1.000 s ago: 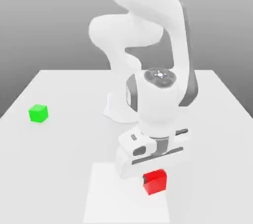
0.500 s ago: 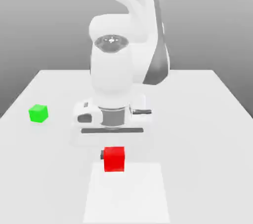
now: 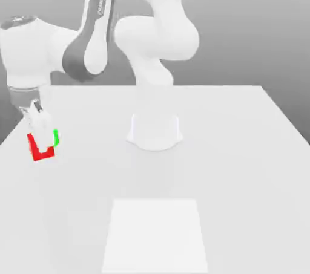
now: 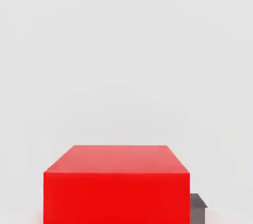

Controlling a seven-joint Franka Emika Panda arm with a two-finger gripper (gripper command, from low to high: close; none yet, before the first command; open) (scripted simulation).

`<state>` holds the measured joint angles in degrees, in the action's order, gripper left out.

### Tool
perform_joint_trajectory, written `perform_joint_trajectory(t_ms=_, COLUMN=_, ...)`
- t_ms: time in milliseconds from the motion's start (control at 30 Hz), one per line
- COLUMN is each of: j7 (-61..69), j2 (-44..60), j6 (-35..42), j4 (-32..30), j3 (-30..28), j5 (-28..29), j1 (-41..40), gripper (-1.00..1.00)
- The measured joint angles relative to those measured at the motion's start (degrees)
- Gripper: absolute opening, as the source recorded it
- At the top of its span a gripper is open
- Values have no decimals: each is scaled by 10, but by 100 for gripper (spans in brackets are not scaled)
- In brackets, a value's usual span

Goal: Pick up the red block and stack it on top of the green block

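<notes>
A white robot arm [image 3: 97,31] rose from its round base [image 3: 155,133] near the middle of a pale grey table [image 3: 242,164] and reached across toward nine o'clock in the exterior view. Its wrist ended in a white two-finger gripper [image 3: 42,146] hanging at the table's edge on the exterior view's left.

The jaws were clamped on the red block [image 3: 40,152], which was held just below the white fingers [image 3: 37,123]. In the exterior view only parts of the red cube were visible around the fingers, along its side toward nine o'clock and its underside.

The green block [image 3: 56,138] appeared as a thin bright green sliver at about two o'clock from the red block, directly beside it and partly hidden behind the gripper. Whether the two cubes touched could not be told.

A lighter white square patch [image 3: 156,236] lay on the table at six o'clock from the arm's base, well apart from both blocks.

In the hand view the red block [image 4: 116,183] was seen close up as a plain matte red cube, with a small dark grey finger pad [image 4: 198,207] against one side. Behind it was plain pale surface.
</notes>
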<state>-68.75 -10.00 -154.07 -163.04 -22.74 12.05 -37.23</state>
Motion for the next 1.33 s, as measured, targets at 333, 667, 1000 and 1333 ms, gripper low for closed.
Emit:
perform_joint_trajectory(t_ms=333, j7=-135, j2=-40, j6=13, j4=-25, j3=-91, j5=35, j1=-187, gripper=-100)
perform_joint_trajectory(t_ms=667, j7=-89, j2=6, j6=-33, j4=-26, j3=-124, j5=-38, j1=-145, gripper=-100)
perform_joint_trajectory(t_ms=1000, j7=-29, j2=60, j6=-75, j4=-25, j3=-142, j5=-126, j1=-104, gripper=-100)
perform_joint_trajectory(t_ms=1333, j7=27, j2=111, j6=-112, j4=-23, j3=-138, j5=-205, j1=-84, gripper=-100)
